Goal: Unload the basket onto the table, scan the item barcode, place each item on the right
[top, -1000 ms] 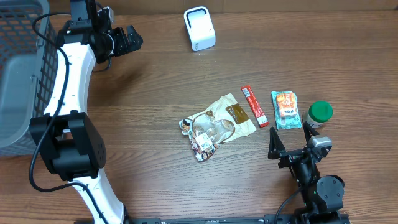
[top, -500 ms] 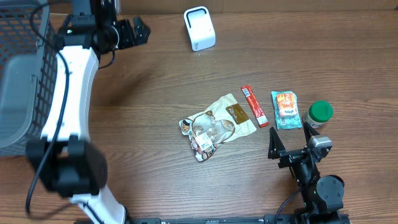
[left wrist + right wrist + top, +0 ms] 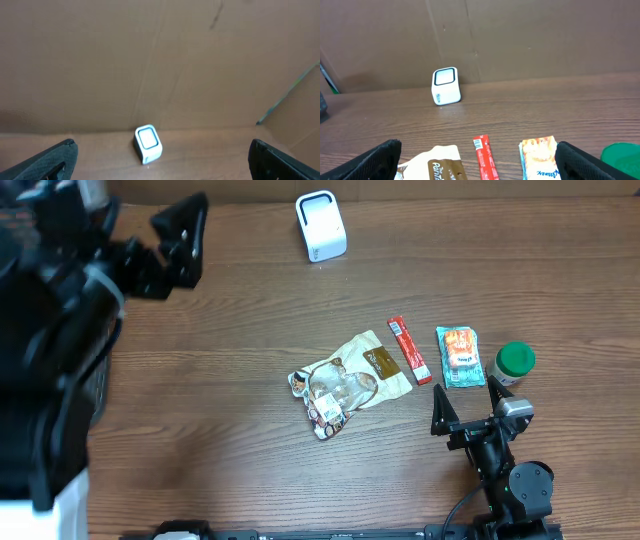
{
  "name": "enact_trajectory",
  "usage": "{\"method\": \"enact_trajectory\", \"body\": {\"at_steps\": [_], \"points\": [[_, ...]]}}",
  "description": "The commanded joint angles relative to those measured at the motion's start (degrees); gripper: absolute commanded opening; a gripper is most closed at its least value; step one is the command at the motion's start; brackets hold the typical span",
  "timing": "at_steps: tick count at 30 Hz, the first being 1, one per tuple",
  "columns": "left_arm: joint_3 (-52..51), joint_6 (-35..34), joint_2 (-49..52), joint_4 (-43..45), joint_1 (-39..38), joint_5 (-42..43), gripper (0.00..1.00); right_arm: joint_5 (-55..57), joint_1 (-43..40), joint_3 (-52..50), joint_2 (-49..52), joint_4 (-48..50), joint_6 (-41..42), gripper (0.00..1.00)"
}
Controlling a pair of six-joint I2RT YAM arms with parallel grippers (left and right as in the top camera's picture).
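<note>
**Both grippers apart, nothing held**

I see the left gripper (image 3: 188,240) high at the far left, jaws spread and empty. The right gripper (image 3: 467,408) sits wide apart near the front edge. The snack pouch (image 3: 350,383) lies mid-worktop (image 3: 230,380), with the white barcode scanner (image 3: 321,225) well apart at the back.

Wooden table (image 3: 250,310), brown cardboard wall (image 3: 545,35)

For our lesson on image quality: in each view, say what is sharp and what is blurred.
Overhead: the left arm is a dark blur near the lens; the scanner and packets are sharp. Left wrist: scanner fairly sharp, fingers soft. Right wrist: scanner and packets crisp, fingers dark, soft.
</note>
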Motion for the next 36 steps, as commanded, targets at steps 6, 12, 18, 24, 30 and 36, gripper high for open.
{"method": "enact_trajectory", "body": {"at_steps": [6, 12, 18, 24, 30, 36], "points": [[0.31, -0.31, -5.09, -5.25, 0.17, -0.13, 1.0, 0.28, -0.15, -0.61, -0.52, 0.09, -0.39, 1.0], [-0.57, -0.31, -9.01, -16.22, 0.17, -0.13, 1.0, 0.28, -0.15, -0.61, -0.52, 0.09, -0.39, 1.0], [-6.01, 0.33, -13.86, -22.69, 0.17, -1.51, 1.0, 0.28, -0.17, -0.61, -0.52, 0.09, -0.39, 1.0], [-17.31, 0.31, -20.63, -24.37, 0.17, -1.42, 1.0, 0.28, -0.15, -0.61, -0.52, 0.09, -0.39, 1.0], [-30.27, 0.2, -29.22, -22.82, 0.17, -2.51, 1.0, 0.28, -0.15, -0.61, -0.52, 0.09, -0.39, 1.0], [-43.41, 0.13, -39.63, -1.86, 0.17, -3.85, 1.0, 0.28, -0.15, -0.61, -0.52, 0.09, -0.39, 1.0]]}}
